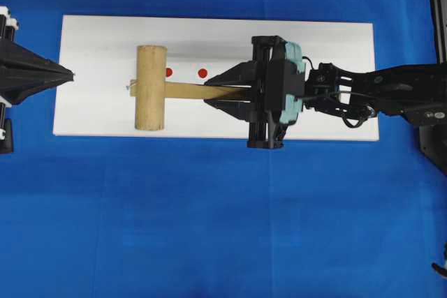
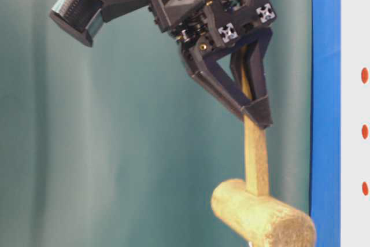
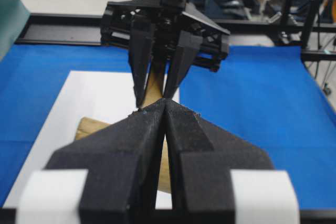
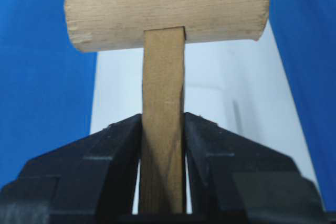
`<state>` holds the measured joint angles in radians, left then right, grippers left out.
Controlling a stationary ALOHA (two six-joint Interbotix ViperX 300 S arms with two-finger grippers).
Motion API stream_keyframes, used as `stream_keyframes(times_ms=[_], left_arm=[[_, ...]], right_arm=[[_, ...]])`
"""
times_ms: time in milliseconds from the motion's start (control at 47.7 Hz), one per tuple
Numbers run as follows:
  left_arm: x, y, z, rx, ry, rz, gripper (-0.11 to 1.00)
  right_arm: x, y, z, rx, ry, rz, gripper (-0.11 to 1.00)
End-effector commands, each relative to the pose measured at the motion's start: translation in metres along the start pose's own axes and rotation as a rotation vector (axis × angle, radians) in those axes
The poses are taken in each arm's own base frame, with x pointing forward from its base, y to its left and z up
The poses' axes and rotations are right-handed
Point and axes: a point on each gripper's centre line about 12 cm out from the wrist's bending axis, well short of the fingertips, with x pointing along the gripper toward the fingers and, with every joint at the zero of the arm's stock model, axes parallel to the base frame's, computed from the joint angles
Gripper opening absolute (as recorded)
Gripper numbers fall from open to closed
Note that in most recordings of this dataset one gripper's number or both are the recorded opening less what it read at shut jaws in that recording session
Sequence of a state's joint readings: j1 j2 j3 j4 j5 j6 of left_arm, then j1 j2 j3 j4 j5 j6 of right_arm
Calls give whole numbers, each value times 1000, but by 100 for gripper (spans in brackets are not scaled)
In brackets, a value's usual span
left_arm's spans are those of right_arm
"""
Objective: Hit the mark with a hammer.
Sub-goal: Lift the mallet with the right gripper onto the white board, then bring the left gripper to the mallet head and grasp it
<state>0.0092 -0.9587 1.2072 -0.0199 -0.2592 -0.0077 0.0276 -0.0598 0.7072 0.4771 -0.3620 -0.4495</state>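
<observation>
Far left in the overhead view: your left gripper is sitting at the left end of the white board, jaws pressed together, holding nothing. Its tips are pointing along the board toward the hammer head and are not touching it.

Moving right: the hammer is hanging over the board. Its thick cylindrical head is lying crosswise to the board's length, and the slim squared handle is running off to the right. In the table-level view the head is at about the same height as the grip, so the hammer is roughly level. Whether the head is resting on the board or just above it, I cannot tell.

Just right of the head: one red mark is peeking out at the head's edge, a second red mark is lying clear beside the handle. The table-level view is showing three red dots in a row, so a third is likely hidden under your right gripper.

Further right: your right gripper is clamping the handle partway along, jaws closed snug on both flat sides.

Judgement: you are in the striking step, hammer in hand over the marks. The next move is calling for the head centred over a dot, then a short downward wrist swing.
</observation>
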Motion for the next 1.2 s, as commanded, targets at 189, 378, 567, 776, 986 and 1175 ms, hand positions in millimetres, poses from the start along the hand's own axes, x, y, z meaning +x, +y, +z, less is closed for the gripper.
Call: stream_keyframes(times_ms=[189,378,567,776,986,1175], left_arm=[[1,0,4,-9,-11,2,0],[1,1,3,-49,-9,3,0],[2,1,3,-89,-8,3,0],[2,3,2,-104,0,15,0],[2,3,-1,-143,26,17,0],[1,5,-2,-242,36,31,1]], right_arm=[[-4,0,41,-313,-150,-17,10],[-5,-1,47,-559,-189,-62,10],[-7,1,54,-697,-236,-106,10],[-8,1,57,-727,-254,-127,10],[-8,-1,56,-708,-243,-131,10],[-8,-3,57,-698,-243,-138,10]])
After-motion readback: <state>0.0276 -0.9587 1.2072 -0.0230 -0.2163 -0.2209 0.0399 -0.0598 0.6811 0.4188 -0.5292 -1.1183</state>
